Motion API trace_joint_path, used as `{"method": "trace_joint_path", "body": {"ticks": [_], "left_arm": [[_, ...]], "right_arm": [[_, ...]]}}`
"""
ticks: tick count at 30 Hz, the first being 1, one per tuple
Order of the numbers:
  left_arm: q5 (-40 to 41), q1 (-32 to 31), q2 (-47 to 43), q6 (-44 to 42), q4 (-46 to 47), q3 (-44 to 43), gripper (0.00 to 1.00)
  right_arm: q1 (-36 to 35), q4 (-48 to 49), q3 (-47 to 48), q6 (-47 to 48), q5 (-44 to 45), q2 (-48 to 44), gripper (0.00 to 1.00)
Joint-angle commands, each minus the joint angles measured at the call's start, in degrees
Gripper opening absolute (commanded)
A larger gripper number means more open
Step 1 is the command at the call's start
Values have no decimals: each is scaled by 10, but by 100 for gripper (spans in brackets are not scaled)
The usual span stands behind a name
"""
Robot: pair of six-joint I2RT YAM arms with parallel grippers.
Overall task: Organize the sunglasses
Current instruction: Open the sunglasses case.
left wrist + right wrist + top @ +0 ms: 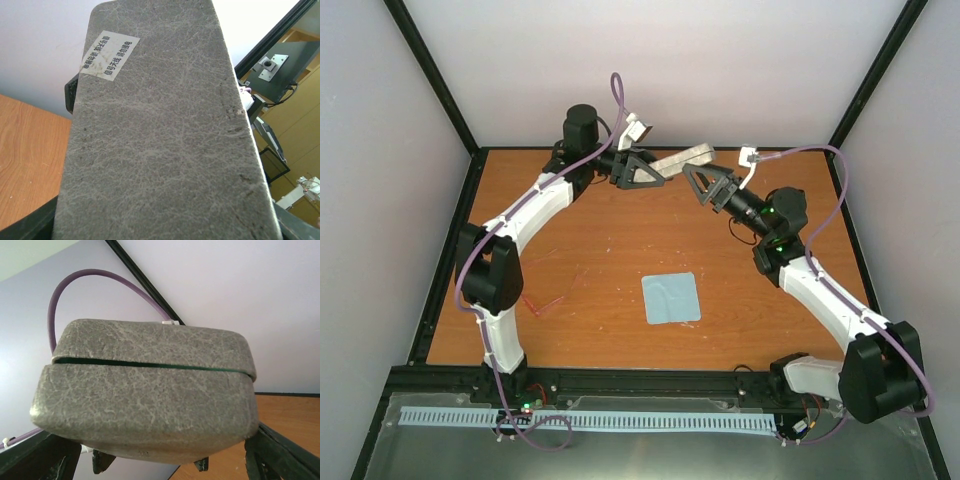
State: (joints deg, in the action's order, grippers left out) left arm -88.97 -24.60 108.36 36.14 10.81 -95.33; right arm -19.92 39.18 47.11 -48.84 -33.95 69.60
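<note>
**Case Aloft at 12 O'Clock, Sunglasses Down at 8**

Orange table (620, 240) below, with the action gathered at its far edge, about 12 o'clock. Lifted off the wood there: the grey case (682, 157), a thin green slit showing along its seam, so not fully closed. Clamped at its 9 o'clock end by the left gripper (655, 172), dark finger parts just visible at either side of the grey shell in the wrist view. At the 3 o'clock end, the right gripper (695, 178) with jaws spread wide, fingers flanking and below the case's end. No firm contact to be made out, so read as apart rather than gripping.

Toward 5 o'clock from table centre: the blue cloth (670, 298), lying flat.

At 9 o'clock from the cloth, about 8 o'clock on the table, near the elbow of the left arm (490, 275): the sunglasses (544, 302), down on the wood and well apart from both grippers. Too small to tell whether folded.

Probably light, thin and springy in the arms, easily bent or snapped. Lenses likely slick and quick to smudge. Best taken across the front frame at the bridge, or by a hinge corner, with a gentle close. Lying very low, so little to get fingers under, with some risk of skating away.
</note>
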Motion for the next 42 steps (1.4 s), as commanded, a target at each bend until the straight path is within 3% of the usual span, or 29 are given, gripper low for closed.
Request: {"method": "trace_joint_path", "body": {"ticks": [1,6,11,16,19,21,22,25,26,33,36,42], "left_arm": [[-53,-6,-26,14,33,-6,2],[-53,-10,-25,16,34,-4,2],[-50,-14,-24,13,34,-6,2],[-44,-17,-25,-3,19,-9,7],[-29,-18,-28,-55,-35,-21,21],[-12,-18,-28,-116,-104,-38,35],[-7,-18,-28,-138,-128,-43,45],[19,-18,-28,-230,-231,-68,92],[45,-16,-27,-273,-273,-81,99],[113,1,-32,-441,-404,-130,100],[156,-2,-34,-518,-441,-134,100],[178,-18,-33,-589,-494,-135,100]], "right_arm": [[-3,50,14,-14,-6,16,85],[-4,66,15,-23,-7,24,74],[-6,82,19,-33,-7,34,73],[-7,83,20,-35,-1,38,53],[-7,81,20,-33,2,35,41],[-7,71,19,-27,3,31,34],[-7,64,20,-22,4,29,32],[-5,18,22,4,-3,15,25],[-4,-5,27,17,-9,5,24],[8,-248,69,133,-57,-59,17],[9,-279,67,141,-72,-74,16],[9,-291,64,138,-77,-85,15]]}}
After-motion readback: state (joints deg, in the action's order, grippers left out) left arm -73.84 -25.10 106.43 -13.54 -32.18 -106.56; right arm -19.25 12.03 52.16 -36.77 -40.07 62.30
